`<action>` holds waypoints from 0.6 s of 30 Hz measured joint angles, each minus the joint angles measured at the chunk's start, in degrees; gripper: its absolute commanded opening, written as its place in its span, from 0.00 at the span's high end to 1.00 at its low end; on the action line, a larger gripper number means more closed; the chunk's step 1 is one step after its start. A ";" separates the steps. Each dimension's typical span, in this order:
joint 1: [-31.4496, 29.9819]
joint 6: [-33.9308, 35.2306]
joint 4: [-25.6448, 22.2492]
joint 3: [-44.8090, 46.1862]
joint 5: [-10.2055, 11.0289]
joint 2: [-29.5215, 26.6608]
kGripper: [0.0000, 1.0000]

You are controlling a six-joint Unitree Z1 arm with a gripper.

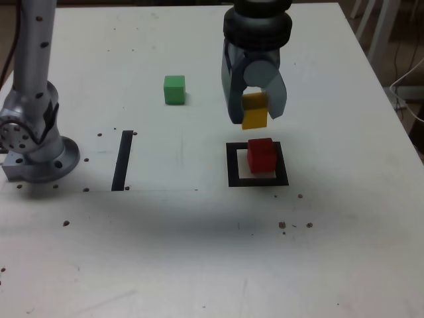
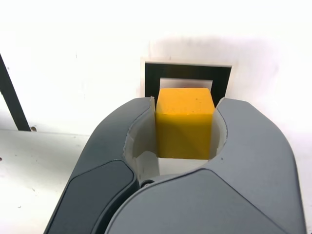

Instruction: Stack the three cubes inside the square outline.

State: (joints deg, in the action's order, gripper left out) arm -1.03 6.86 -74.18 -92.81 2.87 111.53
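My gripper (image 1: 255,111) pinches the yellow cube (image 2: 184,123) between both fingers (image 2: 136,127), lifted clear so it can go on the red cube (image 1: 261,155) in the square outline (image 1: 233,167) below my fingertips. The green cube (image 1: 174,89) sits well apart.

One cube (image 1: 262,154) was set inside the square outline (image 1: 233,165) on the tabletop (image 1: 199,252), towards the exterior view's right. A second cube (image 1: 254,110) was held in the air between the jaws of the end effector (image 1: 256,109), directly above the outline and clear of the cube within it. The third cube (image 1: 174,89) was placed on the tabletop well apart, further back and to the exterior view's left of the outline. A straight strip (image 1: 122,159) was laid on the tabletop to the exterior view's left of the outline, level with it. The arm's base (image 1: 33,149) was stationed beyond the strip, at the exterior view's left edge.
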 measured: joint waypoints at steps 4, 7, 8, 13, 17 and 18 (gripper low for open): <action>-1.02 0.30 0.00 0.25 -1.07 0.00 0.78; -2.13 0.48 0.09 0.26 -2.33 0.00 0.78; -2.48 0.60 0.15 0.25 -2.60 0.00 0.78; -4.19 1.56 0.60 0.16 -3.27 0.00 0.78; -4.65 1.96 1.31 0.23 -3.30 0.02 0.78; -4.65 1.97 1.56 0.40 -3.26 0.04 0.78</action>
State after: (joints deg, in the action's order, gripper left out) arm -5.68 8.83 -72.62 -92.42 -0.39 111.57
